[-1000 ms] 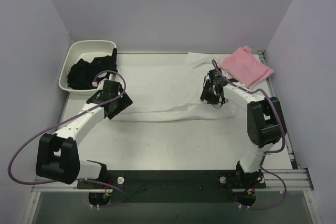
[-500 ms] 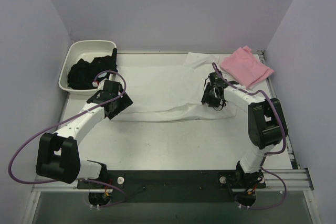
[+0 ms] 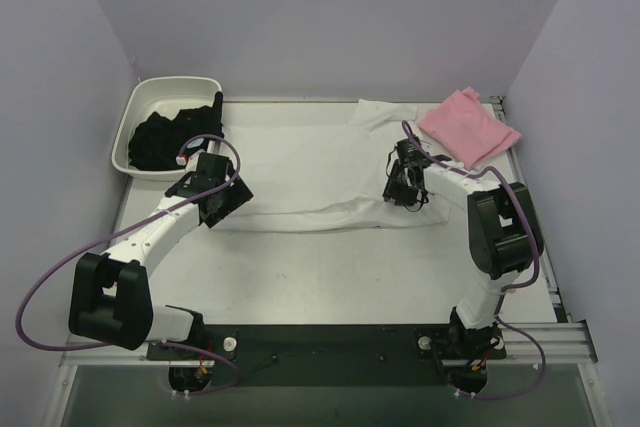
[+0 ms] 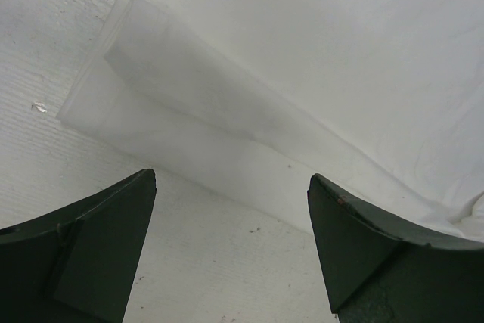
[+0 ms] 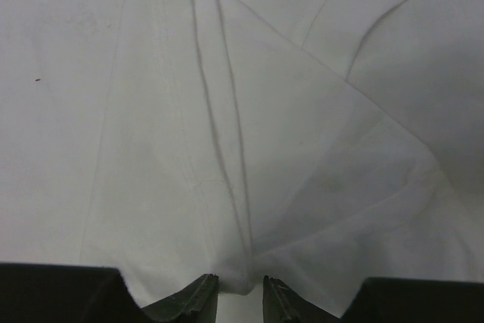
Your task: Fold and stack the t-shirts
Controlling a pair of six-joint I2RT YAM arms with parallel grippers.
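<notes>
The white t-shirt (image 3: 300, 162) lies spread flat across the middle of the table, plain side up; no print or tag shows. The pink t-shirt (image 3: 468, 125) lies folded at the back right, overlapping the white one's corner. My left gripper (image 3: 222, 203) is open and empty, low over the table just short of the white shirt's folded near-left edge (image 4: 227, 141), fingers (image 4: 98, 247) apart. My right gripper (image 3: 403, 190) is closing on a pinch of the white shirt (image 5: 249, 126) near its right side; creases run from the pinch (image 5: 240, 296).
A white plastic tub (image 3: 180, 81) stands at the back left with dark garments (image 3: 165, 137) in it. Walls close in the table on three sides. Bare tabletop (image 3: 330, 267) lies in front of the shirt.
My right gripper has come down slightly. My left arm has not moved.
</notes>
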